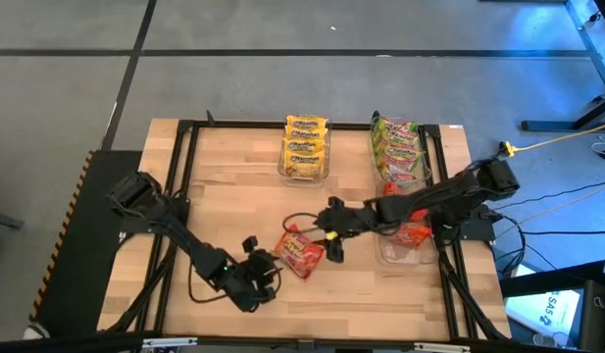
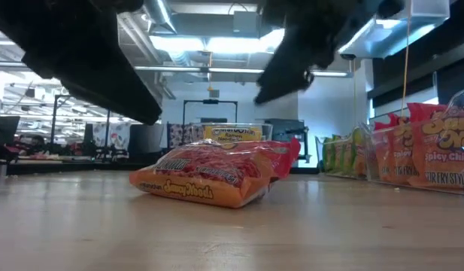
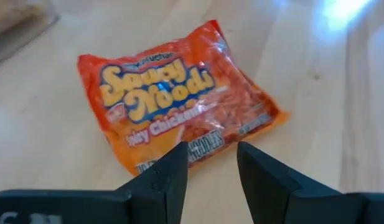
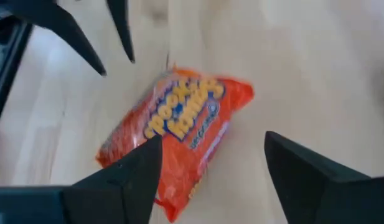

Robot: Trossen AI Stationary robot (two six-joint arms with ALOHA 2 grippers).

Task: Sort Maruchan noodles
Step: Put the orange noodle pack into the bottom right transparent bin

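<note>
One red-orange Maruchan noodles packet (image 1: 300, 251) lies flat on the wooden table, label up, also seen in the low view (image 2: 216, 177). My left gripper (image 1: 271, 265) hovers just near-left of it, open, its fingers (image 3: 210, 152) short of the packet's near edge (image 3: 179, 99). My right gripper (image 1: 333, 245) hangs above the packet's right side, open wide (image 4: 213, 143); the packet (image 4: 179, 130) shows below the gap, apart from the fingers. Neither gripper holds anything.
Three clear bins stand on the table: one with yellow packets (image 1: 304, 147) at the far middle, one with light green packets (image 1: 398, 147) at the far right, one with red-orange packets (image 1: 410, 237) on the right behind my right arm. Bare wood lies to the left.
</note>
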